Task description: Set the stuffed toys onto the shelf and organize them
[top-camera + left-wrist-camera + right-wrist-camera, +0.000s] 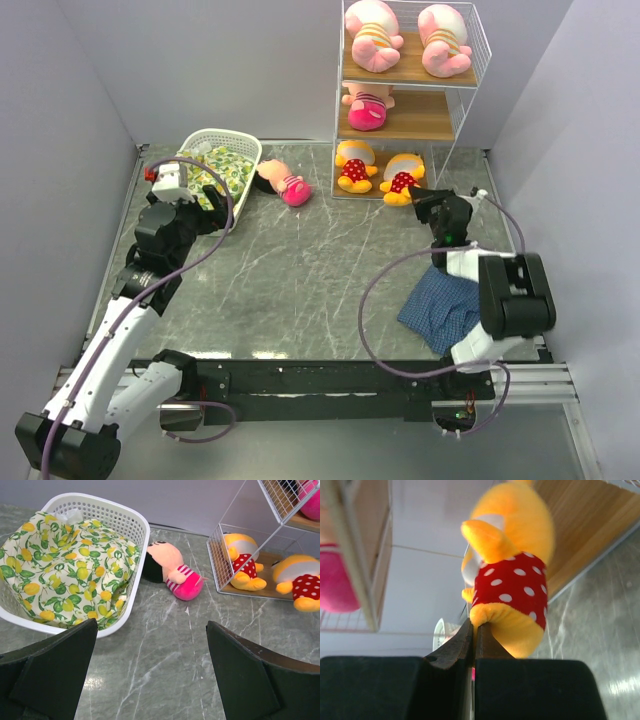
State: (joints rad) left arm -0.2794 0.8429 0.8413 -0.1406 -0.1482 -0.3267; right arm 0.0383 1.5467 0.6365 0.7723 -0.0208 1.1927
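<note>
The shelf [424,118] stands at the back right. Two pink striped piglets [373,35] [443,40] lie on its top board, and one pink doll [367,108] on the middle board. One orange bear sits on the bottom board. My right gripper [422,200] [475,630] is shut, pinching the yellow foot of a second bear [512,575]. A second pink doll [285,182] [172,570] lies on the table beside the basket. My left gripper [210,205] [150,670] hovers wide open a short way in front of it, holding nothing.
A white lattice basket [245,150] [135,525] holding a lemon-print cloth [222,168] stands at the back left. A blue plaid cloth [445,305] lies under the right arm. Grey walls close in both sides.
</note>
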